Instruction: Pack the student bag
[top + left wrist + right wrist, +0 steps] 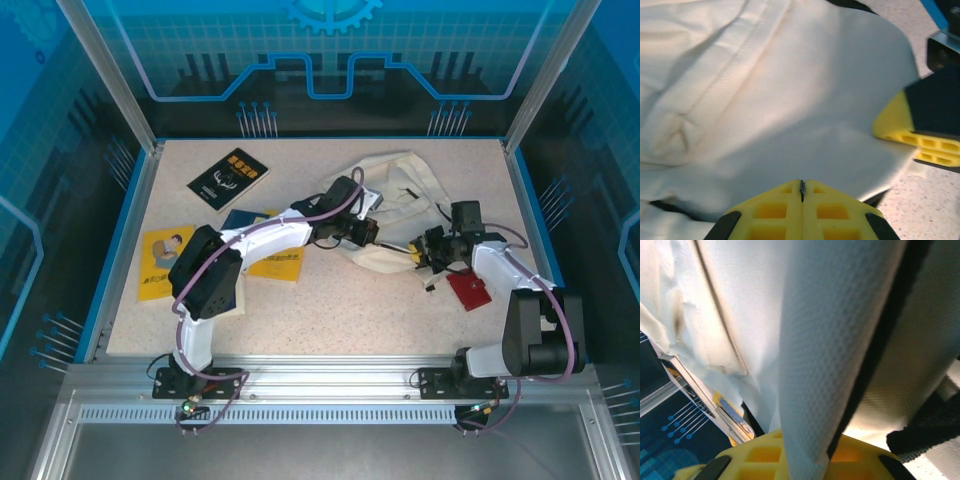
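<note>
The student bag (400,185), cream-white and crumpled, lies at the back middle of the table. My left gripper (372,232) is at its near left edge. In the left wrist view this gripper (801,187) is shut, with a thin dark sliver of the bag (790,90) pinched between its yellow tips. My right gripper (425,252) is at the bag's near right edge. In the right wrist view this gripper (805,445) is closing on a fold of the bag's white fabric (830,340) with a dark border. The right gripper's yellow finger (920,140) touches the cloth.
A black book (228,178) lies at the back left. A yellow book (165,262) lies left of the arms, and a blue-and-yellow one (265,250) lies under the left arm. A red flat item (468,290) sits near the right arm. The speckled table (350,310) has blue raised edges.
</note>
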